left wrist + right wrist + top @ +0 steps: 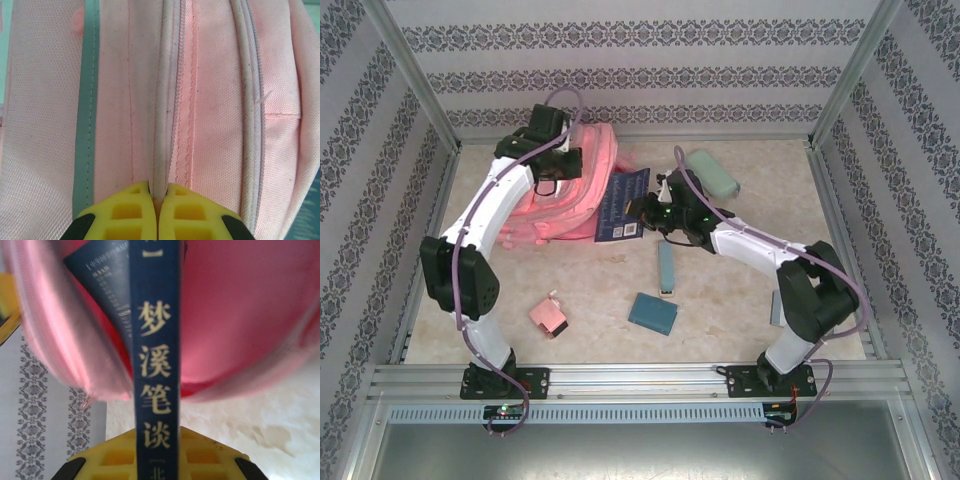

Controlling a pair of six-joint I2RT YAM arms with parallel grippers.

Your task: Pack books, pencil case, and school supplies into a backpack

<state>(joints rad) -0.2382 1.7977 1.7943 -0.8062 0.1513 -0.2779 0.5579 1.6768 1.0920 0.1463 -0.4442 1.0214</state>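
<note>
The backpack (582, 190) lies far back on the surface (590, 290), partly hidden under the left arm (490, 215); the left wrist view shows the left pincer (158, 194) clamped on its white piping. The right pincer (157, 442) grips a navy book (155, 340) by the spine, blurred against the pink opening. Striped wallpaper (650, 60) surrounds

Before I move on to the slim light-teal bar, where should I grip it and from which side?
Probably mid-length, across its narrow width, coming straight down from above. The slim light-teal bar lies flat on the table, long axis running near to far, with bare surface along both long edges for the fingers.
</note>
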